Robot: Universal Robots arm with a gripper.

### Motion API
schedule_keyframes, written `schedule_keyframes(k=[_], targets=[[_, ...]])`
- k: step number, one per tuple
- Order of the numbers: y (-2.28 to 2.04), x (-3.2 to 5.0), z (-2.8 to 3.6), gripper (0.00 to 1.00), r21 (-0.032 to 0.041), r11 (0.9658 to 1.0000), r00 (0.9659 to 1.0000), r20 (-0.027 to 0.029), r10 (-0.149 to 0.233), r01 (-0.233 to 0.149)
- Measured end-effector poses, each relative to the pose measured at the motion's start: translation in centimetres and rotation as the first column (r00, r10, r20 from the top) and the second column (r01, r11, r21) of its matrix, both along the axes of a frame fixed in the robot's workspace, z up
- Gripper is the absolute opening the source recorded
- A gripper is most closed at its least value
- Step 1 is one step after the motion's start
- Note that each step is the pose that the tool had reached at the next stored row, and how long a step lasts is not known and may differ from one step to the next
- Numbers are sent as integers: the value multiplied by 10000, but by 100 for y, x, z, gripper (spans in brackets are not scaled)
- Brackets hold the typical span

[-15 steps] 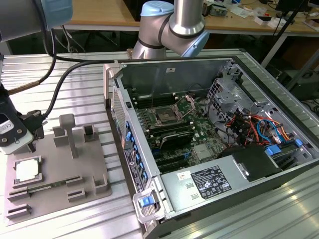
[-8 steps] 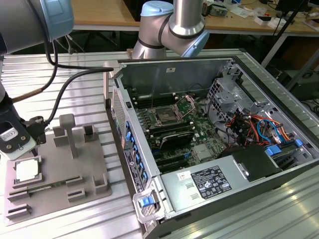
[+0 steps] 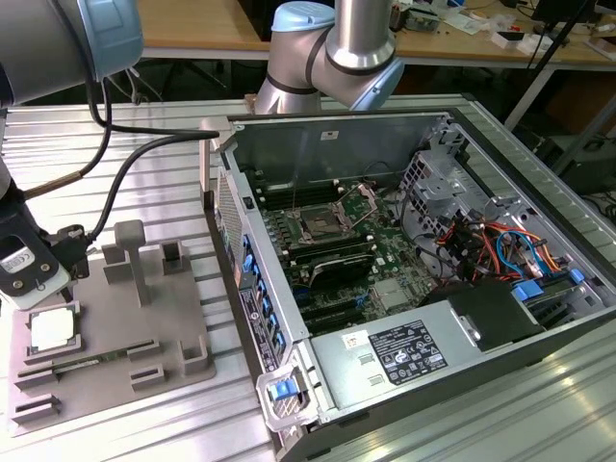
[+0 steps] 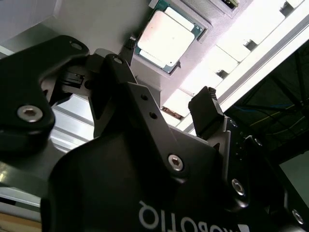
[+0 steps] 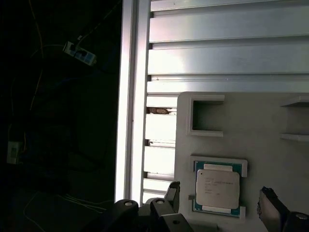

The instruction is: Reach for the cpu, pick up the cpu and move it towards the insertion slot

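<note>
Lying flat — square silvery cpu (image 5: 217, 187) in gray plate (image 5: 263, 121).

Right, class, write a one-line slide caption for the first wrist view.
Open gripper poised over the cpu, seated in a recess of the gray fixture plate on the slatted metal table.

cpu (image 5: 217, 187) matt silvery metal top; fixture plate (image 5: 251, 121) matt gray plastic; table (image 5: 217, 58) ribbed aluminium.

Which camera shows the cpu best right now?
The first wrist view: the cpu lies face-on and whole in the gray plate's recess. The second wrist view shows it tilted, beyond the claw. It is small at the exterior view's left.
</note>
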State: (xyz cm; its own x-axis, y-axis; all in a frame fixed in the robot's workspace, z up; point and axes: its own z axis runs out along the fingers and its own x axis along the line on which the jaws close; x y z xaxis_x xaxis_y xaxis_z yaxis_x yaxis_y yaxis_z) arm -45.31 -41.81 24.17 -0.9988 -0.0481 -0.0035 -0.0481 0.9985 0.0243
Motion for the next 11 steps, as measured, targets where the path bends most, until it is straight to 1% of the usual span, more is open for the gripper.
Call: schedule_keyframes(k=[5,8,11], targets=[[0,0,-29,73,0,10000,10000,0,0,0],[0,3,-87,73,1,10000,10000,1,1,-1],[0,3,-137,73,0,10000,10000,-21,0,0]])
